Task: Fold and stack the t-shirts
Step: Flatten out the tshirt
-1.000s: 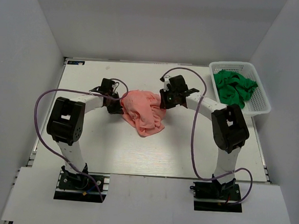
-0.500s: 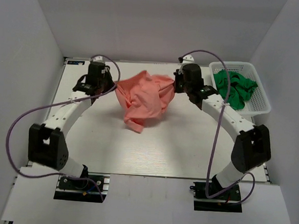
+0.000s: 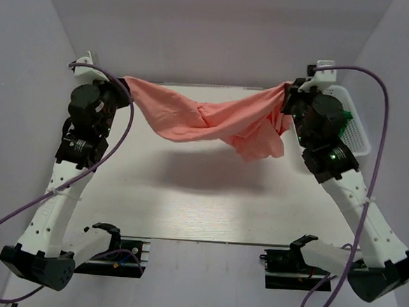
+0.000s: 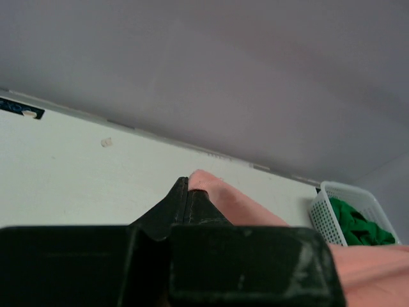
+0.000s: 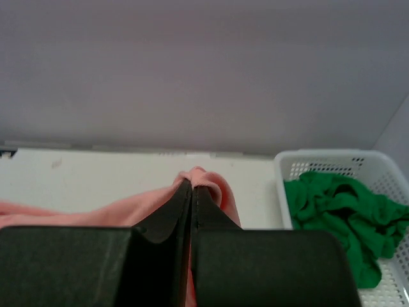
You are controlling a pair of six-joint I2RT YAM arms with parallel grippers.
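Seen from above, the salmon-pink shirt (image 3: 207,122) hangs over the counter (image 3: 187,201), stretched and twisted between the left gripper (image 3: 122,90) and right gripper (image 3: 288,97), each clamped tight on an edge. No fold is made yet. The green garment (image 5: 335,204) lies bunched in the basket (image 5: 332,155); nothing is stacked.

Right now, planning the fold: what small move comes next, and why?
Probably pull the left gripper and right gripper apart to spread the pink shirt: they are shut on its opposite ends, and it hangs bunched in midair.
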